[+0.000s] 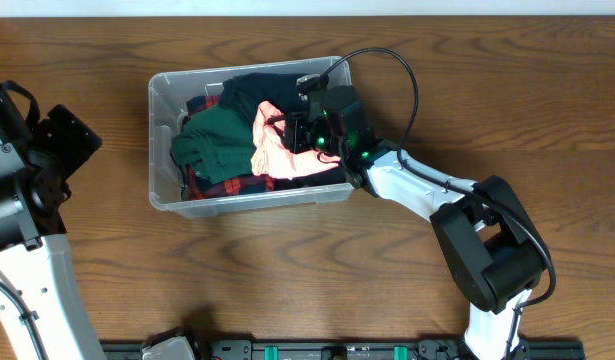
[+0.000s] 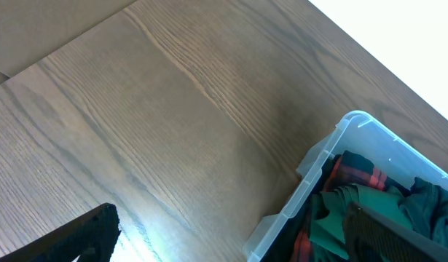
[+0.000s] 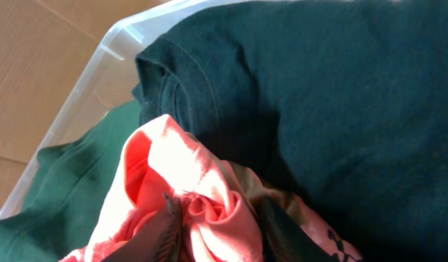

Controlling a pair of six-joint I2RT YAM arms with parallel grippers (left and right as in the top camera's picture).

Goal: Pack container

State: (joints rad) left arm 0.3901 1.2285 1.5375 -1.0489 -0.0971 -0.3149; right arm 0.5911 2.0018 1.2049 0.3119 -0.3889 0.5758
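Note:
The container (image 1: 163, 88) is a clear plastic bin at the table's middle, filled with clothes. It holds a pink garment (image 1: 277, 152), a green garment (image 1: 212, 145), a dark navy garment (image 1: 252, 95) and red plaid cloth (image 1: 227, 186). My right gripper (image 1: 302, 135) is inside the bin, part open around a fold of the pink garment (image 3: 165, 160); its fingers (image 3: 220, 225) are on either side of the cloth. My left gripper (image 2: 234, 236) is open and empty above bare table left of the container's corner (image 2: 322, 156).
The left arm (image 1: 62, 140) stands at the table's left edge, apart from the bin. The right arm (image 1: 487, 240) reaches in over the bin's right wall. The bin's far rim (image 3: 100, 58) shows in the right wrist view. A dark rail (image 1: 327, 350) runs along the front edge.

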